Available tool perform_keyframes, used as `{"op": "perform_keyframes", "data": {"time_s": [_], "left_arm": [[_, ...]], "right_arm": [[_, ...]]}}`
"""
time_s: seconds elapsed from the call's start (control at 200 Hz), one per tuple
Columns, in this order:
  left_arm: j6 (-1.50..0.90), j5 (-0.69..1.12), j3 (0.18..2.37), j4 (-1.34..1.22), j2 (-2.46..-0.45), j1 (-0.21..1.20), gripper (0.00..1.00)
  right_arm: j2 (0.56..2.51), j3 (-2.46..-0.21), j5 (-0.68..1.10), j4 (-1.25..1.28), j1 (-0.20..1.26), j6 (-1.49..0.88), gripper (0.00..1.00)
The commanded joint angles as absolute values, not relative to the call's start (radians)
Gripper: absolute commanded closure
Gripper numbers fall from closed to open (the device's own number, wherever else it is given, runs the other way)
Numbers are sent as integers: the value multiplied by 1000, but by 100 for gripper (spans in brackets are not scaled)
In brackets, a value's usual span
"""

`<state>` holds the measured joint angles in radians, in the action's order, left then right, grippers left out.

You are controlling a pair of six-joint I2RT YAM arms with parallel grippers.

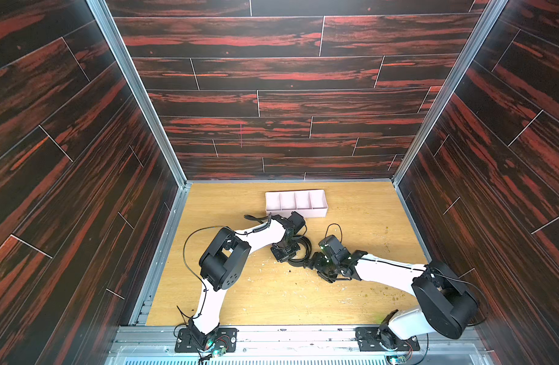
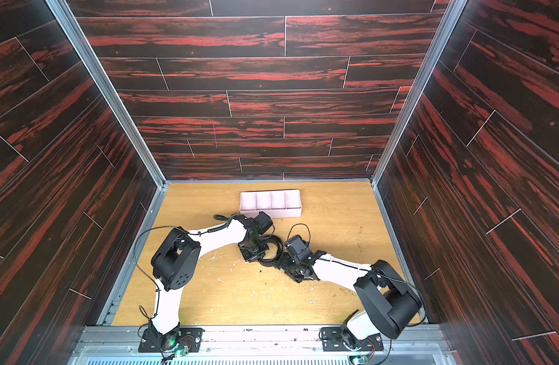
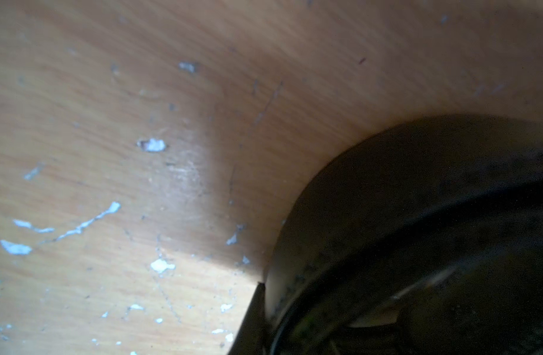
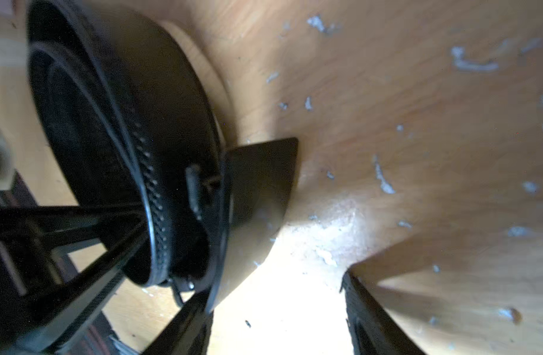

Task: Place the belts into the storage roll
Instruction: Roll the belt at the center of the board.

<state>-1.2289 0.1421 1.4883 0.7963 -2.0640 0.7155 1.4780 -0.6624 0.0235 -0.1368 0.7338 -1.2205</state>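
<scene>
Black belt is being held coiled on the desk, short of the storage roll; its wall is being pinched by the left gripper, seemingly against uncoiling, while the right gripper is being held spread beside its tip.

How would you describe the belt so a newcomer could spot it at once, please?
On the wooden table, nearer than the pink tray, the left gripper and right gripper meet. Between them sits the belt: a flat black coil, unlike the thin cables.
</scene>
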Motion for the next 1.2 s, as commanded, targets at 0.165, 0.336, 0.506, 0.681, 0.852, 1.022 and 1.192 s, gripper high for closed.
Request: {"op": "perform_keyframes", "data": {"time_s": [0.165,0.336,0.506,0.681,0.852,1.022,1.192], "left_arm": [[-1215,182,1521,844,-2104,725,100],[-1229,193,1514,827,-2105,726,100],[-1219,187,1519,836,-2108,721,100],[-1190,202,1528,841,-2117,718,100],[-1187,215,1530,839,-2120,714,100],[-1153,209,1544,866,-2120,712,100],[-1130,214,1532,867,-2119,707,100]], "right_arm": [[1434,-623,19,-143,734,-1270,31],[1408,-620,9,-130,736,-1307,31],[1369,-629,-3,-156,735,-1307,31],[1378,-654,-8,-164,735,-1292,31],[1413,-664,1,-127,736,-1306,31],[1404,-771,-52,-286,684,-1144,31],[1459,-917,-71,-421,628,-924,34]]}}
